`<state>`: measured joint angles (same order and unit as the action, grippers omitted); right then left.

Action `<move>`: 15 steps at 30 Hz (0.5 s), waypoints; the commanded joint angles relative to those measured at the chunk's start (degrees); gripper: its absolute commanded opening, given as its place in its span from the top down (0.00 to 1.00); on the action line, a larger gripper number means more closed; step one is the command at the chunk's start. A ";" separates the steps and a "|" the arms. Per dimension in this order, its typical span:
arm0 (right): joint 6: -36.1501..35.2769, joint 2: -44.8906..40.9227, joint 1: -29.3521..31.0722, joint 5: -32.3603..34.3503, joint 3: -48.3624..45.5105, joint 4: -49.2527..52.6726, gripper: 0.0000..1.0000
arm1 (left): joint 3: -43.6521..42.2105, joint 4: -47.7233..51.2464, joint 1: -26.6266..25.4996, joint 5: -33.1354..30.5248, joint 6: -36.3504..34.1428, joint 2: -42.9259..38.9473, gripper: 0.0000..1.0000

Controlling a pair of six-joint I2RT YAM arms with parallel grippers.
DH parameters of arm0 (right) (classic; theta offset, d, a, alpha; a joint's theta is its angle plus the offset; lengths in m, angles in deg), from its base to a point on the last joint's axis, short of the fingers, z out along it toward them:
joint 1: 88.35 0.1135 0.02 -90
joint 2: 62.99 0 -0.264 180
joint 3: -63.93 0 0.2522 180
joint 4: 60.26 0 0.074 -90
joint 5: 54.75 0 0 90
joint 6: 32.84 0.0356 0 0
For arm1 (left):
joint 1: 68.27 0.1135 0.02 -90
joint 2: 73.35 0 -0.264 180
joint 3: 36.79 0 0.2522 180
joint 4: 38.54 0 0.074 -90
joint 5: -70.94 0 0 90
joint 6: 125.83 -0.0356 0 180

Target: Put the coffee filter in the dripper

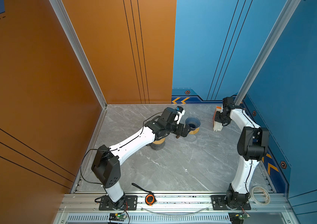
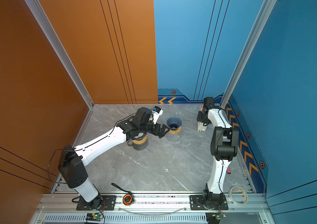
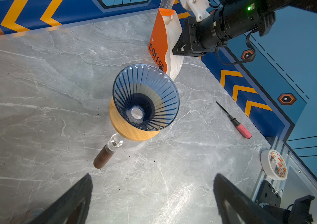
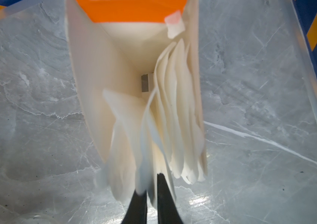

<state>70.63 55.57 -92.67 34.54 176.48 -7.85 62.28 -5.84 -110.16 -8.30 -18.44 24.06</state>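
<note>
Right claw [image 4: 150, 186] has its two black fingers [image 4: 165, 203] almost together, with the edge of a white coffee filter [image 4: 128, 147] in the thin gap.
On the grey table [image 1: 173, 164], the orange-and-white filter pack [image 1: 217, 120] stands at about 1 o'clock with the filter sticking out of its open top; I cannot tell if the fingers squeeze it tight. The blue dripper [image 1: 192, 122] sits on its wooden ring [image 3: 126, 126] near 12 o'clock. Left claw [image 3: 152, 175] is spread wide and empty near the dripper's 8 o'clock side.
</note>
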 commanded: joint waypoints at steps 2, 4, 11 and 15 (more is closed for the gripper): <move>0.34 0.68 0.45 1.85 -0.66 2.13 0.82 | 1.46 0.92 0.60 1.30 0.15 1.07 0.02; 0.33 0.67 0.45 1.72 -0.95 2.13 0.82 | 1.44 0.95 0.58 1.29 0.19 0.91 0.02; 0.66 -4.71 0.74 1.19 -2.86 2.13 0.80 | 1.34 0.97 0.51 1.25 0.18 0.67 0.02; 0.32 -7.39 1.14 1.48 -4.61 2.13 0.76 | 1.45 0.92 0.47 1.34 0.13 0.68 0.02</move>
<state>70.68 52.49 -92.25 35.17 172.83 -7.34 62.28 -5.77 -110.16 -8.28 -18.44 24.34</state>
